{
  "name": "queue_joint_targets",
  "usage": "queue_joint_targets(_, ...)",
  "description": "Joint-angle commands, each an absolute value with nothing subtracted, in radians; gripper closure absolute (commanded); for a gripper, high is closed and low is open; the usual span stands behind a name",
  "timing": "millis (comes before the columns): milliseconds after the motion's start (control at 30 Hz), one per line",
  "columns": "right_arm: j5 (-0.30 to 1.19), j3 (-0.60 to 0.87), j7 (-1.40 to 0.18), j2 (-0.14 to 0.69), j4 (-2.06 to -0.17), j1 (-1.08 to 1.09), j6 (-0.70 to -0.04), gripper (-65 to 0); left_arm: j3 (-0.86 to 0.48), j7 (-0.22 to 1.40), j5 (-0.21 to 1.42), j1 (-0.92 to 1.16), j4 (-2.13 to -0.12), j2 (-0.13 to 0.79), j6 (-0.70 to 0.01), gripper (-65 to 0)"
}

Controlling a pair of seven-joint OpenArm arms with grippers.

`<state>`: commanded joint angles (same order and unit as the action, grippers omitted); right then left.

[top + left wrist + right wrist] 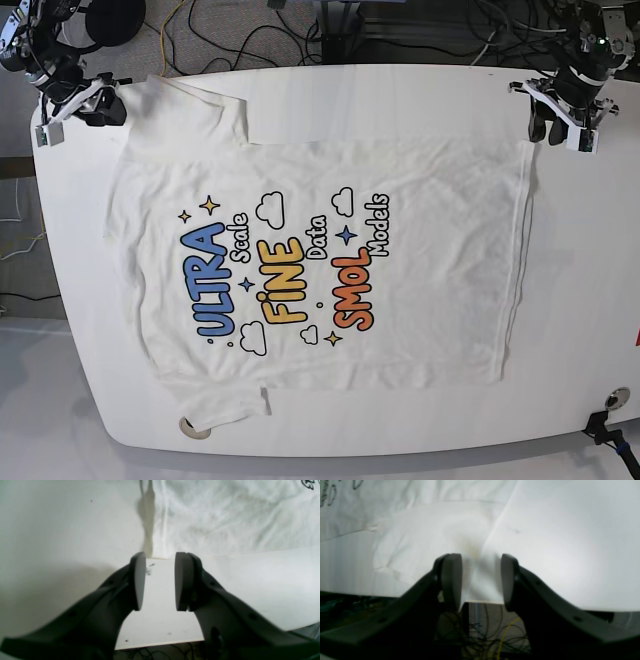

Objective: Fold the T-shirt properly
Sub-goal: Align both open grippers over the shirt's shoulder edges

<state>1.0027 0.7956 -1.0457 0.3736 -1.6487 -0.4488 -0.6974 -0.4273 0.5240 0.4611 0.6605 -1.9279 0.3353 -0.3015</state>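
The T-shirt (320,265) lies spread flat, print up, across the middle of the white table (420,90), apparently laid out so that hem and sleeves can be reached for a first fold. The left gripper (560,125), upper right of the base view, stands narrowly parted and empty just off the hem corner. The right gripper (85,108), upper left, is likewise parted and straddles the sleeve (440,537) edge unclosed, apparently ready to pinch.
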Motion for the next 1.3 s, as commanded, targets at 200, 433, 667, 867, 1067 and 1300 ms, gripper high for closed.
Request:
queue_joint_targets(200,1.093,0.794,-1.076,0.340,-1.641,-0.486,-0.696,-25.1,-0.427,0.524,0.461,0.661,-1.928,0.335,-0.302,-18.5)
queue_joint_targets(433,1.161,0.794,-1.124,0.306,-1.541,-0.489,-0.697,-25.1,-0.427,0.524,0.461,0.661,-1.928,0.335,-0.302,-18.5)
queue_joint_targets(667,1.159,0.792,-1.124,0.306,-1.541,-0.489,-0.696,-25.1,-0.429,0.524,0.461,0.661,-1.928,0.335,-0.302,-18.5)
queue_joint_targets(867,1.156,0.791,-1.124,0.305,-1.540,-0.492,-0.694,-25.1,-0.429,0.524,0.461,0.661,-1.928,0.335,-0.302,-18.5)
queue_joint_targets(1067,1.098,0.792,-1.124,0.289,-1.540,-0.492,-0.694,-25.1,-0.429,0.524,0.461,0.661,-1.928,0.335,-0.302,-18.5)
queue_joint_targets(1300,1.095,0.789,-1.124,0.283,-1.540,-0.490,-0.694,-25.1,-0.429,0.524,0.461,0.661,-1.928,0.335,-0.302,-18.5)
